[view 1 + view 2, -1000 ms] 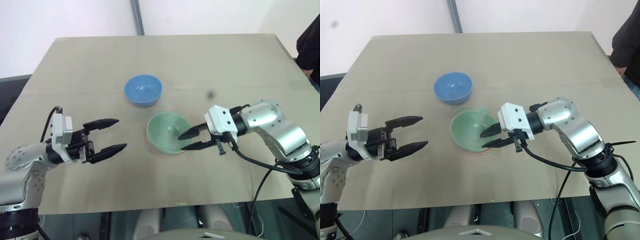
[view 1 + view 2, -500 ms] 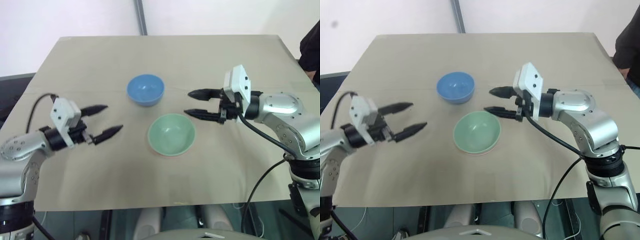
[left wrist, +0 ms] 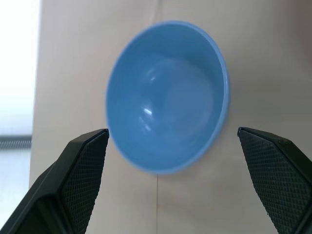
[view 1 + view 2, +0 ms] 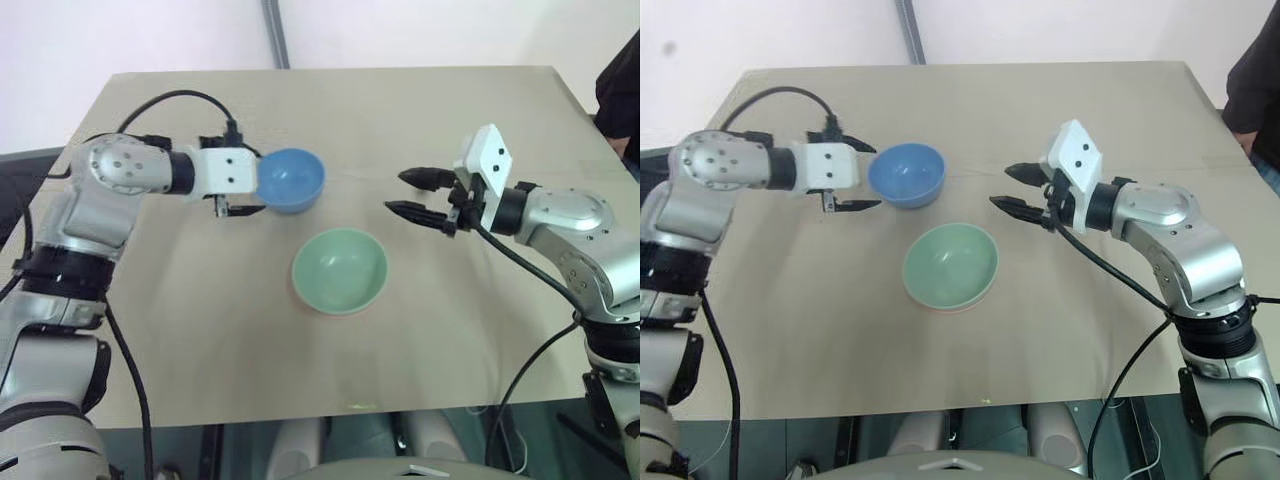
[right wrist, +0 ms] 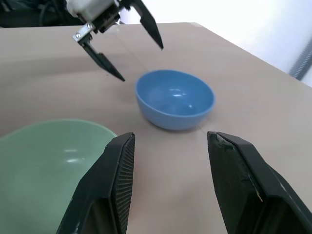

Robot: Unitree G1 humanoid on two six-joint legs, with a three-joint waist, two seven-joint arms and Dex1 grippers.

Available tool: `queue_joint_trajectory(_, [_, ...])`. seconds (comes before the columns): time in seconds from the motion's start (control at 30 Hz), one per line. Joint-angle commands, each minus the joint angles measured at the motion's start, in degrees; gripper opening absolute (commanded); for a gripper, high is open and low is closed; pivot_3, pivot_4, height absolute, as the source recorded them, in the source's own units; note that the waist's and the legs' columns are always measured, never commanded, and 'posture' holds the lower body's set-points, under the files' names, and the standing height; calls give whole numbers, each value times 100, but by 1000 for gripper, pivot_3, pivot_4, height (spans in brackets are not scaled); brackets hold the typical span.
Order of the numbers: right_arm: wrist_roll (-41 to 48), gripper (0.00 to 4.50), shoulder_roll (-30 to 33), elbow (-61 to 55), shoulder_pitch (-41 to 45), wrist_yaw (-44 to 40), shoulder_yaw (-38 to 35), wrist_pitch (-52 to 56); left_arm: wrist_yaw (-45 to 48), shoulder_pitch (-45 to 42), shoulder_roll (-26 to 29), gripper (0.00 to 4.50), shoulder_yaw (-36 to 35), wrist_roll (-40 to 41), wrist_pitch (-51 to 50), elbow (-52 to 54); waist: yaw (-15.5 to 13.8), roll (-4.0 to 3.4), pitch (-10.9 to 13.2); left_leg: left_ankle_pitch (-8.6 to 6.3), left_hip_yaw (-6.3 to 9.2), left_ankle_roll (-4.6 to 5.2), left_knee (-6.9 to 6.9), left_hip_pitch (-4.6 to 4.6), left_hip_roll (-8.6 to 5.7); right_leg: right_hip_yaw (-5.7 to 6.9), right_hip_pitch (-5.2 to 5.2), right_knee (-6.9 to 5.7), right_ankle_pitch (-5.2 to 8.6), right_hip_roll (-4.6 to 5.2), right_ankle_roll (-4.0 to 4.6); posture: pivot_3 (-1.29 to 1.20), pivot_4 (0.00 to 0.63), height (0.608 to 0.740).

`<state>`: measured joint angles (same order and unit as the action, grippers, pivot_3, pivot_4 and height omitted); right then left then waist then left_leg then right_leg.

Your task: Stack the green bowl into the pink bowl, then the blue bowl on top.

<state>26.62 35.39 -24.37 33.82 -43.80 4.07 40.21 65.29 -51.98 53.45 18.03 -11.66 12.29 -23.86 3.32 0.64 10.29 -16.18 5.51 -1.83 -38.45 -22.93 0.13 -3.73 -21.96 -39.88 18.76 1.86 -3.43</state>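
Left hand (image 4: 858, 176) hovers with fingers wide apart, just beside the blue bowl (image 4: 906, 174) and not touching it. Right hand (image 4: 1016, 187), also spread, holds nothing. Mint green bowl (image 4: 950, 265) sits upright mid-bench (image 4: 1060, 110), hiding nearly all of the pink bowl (image 4: 936, 305) under it; a thin pink edge shows.

Blue bowl (image 3: 168, 95) upright on tan table (image 3: 273, 58), empty, interior glossy. Left gripper (image 3: 180, 168) fingers (image 3: 85, 161) spread wide, one each side of bowl, not touching. Faint seam line crosses tabletop under bowl.
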Motion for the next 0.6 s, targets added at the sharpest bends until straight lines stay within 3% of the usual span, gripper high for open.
queue_joint_trajectory(0.03, [-13,2607,87,-383,-103,147,-226,-45,53,-342,-148,4500,221,-371,651,-618,18,0,0,0,0,0,-1,0,-1,0,0,0,0,0,0,0,150,740])
queue_joint_trajectory(0.17, [-11,2607,142,-539,-257,290,-312,1,80,-554,-419,4500,384,-552,1153,-1274,71,1,1,0,2,0,-5,-1,-1,0,-1,-6,0,2,0,0,150,740])
queue_joint_trajectory(0.27, [12,2675,197,-653,-371,377,-390,35,79,-669,-523,3733,421,-623,1397,-1611,67,1,1,0,7,1,-8,-1,-1,3,-1,-9,0,1,0,0,150,740])
queue_joint_trajectory(0.53, [16,2675,269,-690,-483,455,-478,3,86,-613,-628,480,278,-485,1603,-1734,65,1,0,0,9,1,-16,-3,-3,4,0,-11,0,2,0,0,150,740])
queue_joint_trajectory(0.6, [-6,2675,270,-625,-458,438,-465,-42,175,-469,-578,480,185,-290,1715,-1550,71,1,0,0,10,1,-18,-4,-2,4,0,-12,0,2,0,0,150,740])
